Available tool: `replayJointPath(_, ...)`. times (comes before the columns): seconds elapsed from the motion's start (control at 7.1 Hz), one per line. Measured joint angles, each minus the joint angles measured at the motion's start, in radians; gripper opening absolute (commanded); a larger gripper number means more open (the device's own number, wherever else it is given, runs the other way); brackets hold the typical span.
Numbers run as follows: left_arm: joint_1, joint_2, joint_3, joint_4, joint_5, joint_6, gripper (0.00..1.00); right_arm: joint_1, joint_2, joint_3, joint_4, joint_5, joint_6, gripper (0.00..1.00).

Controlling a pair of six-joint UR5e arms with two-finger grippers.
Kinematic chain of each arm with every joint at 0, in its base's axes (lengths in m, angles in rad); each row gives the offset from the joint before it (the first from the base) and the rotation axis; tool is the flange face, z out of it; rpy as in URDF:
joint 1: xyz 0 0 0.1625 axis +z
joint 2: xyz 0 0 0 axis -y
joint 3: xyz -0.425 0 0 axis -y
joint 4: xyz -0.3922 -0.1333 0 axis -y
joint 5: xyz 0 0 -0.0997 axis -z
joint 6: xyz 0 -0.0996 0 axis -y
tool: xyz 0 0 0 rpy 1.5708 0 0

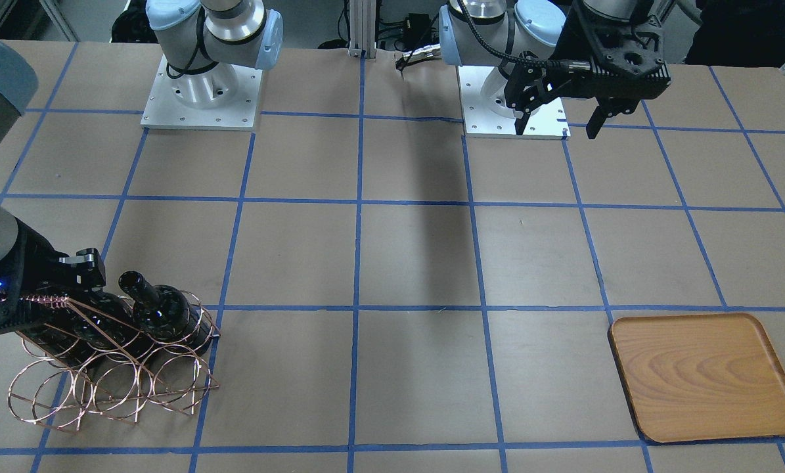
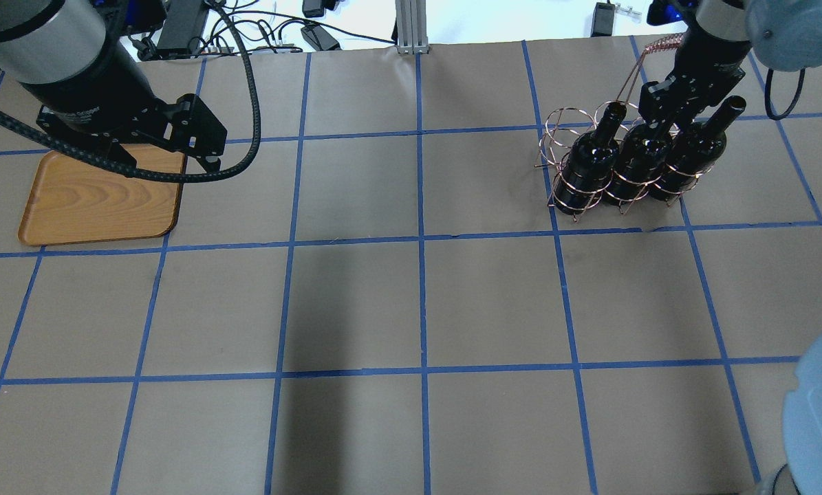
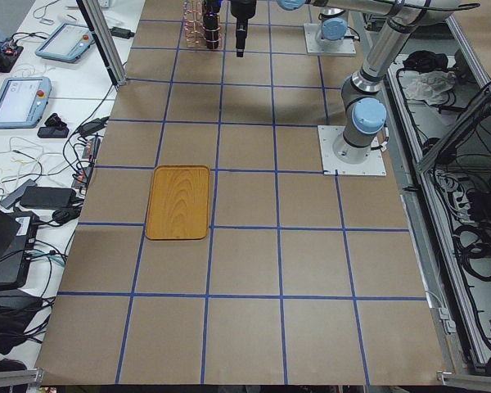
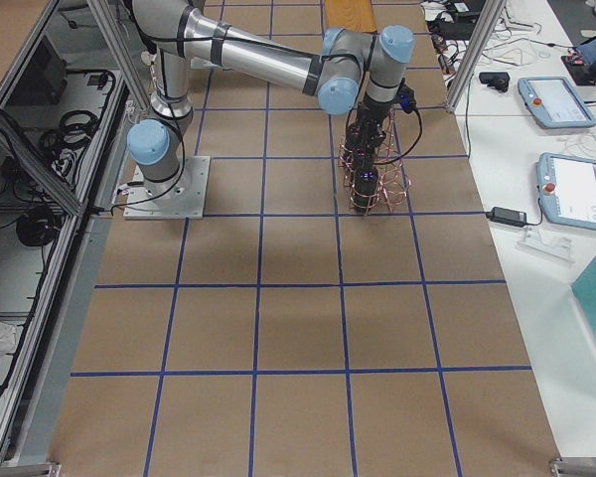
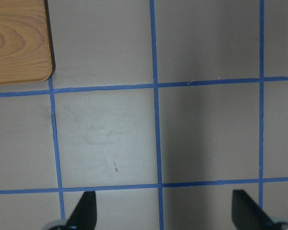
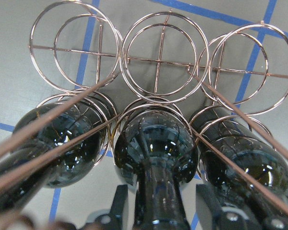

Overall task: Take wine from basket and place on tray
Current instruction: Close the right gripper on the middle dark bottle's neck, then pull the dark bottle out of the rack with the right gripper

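Three dark glossy wine bottles lie side by side in the copper wire basket (image 2: 560,134), necks toward my right arm. My right gripper (image 6: 162,207) is open and straddles the neck of the middle bottle (image 6: 156,148), with a finger on each side and small gaps to the glass. The other bottles (image 6: 62,143) (image 6: 240,160) flank it. In the overhead view the right gripper (image 2: 658,111) hides that neck. The wooden tray (image 2: 101,199) lies bare at the far left. My left gripper (image 5: 165,208) is open and empty above the table beside the tray (image 5: 17,38).
The basket's upper row of loops (image 6: 158,57) holds nothing. Its coiled handle (image 2: 662,47) rises beside my right wrist. The brown paper table carries a blue tape grid (image 2: 421,237). The arm bases (image 1: 201,92) stand at the robot's edge.
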Motion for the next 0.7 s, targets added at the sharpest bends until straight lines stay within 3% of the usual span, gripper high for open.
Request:
replayJointPath(0.14, 0.000, 0.000, 0.000, 0.000, 0.000, 0.000, 1.00, 0.000, -0.001, -0.001, -0.001, 0.002, 0.000, 0.44)
replayJointPath(0.28, 0.000, 0.000, 0.000, 0.000, 0.000, 0.000, 1.00, 0.001, -0.001, -0.001, -0.003, 0.003, 0.000, 0.34)
replayJointPath(0.7, 0.000, 0.000, 0.000, 0.000, 0.000, 0.000, 1.00, 0.001, 0.002, 0.000, -0.014, 0.003, 0.000, 0.37)
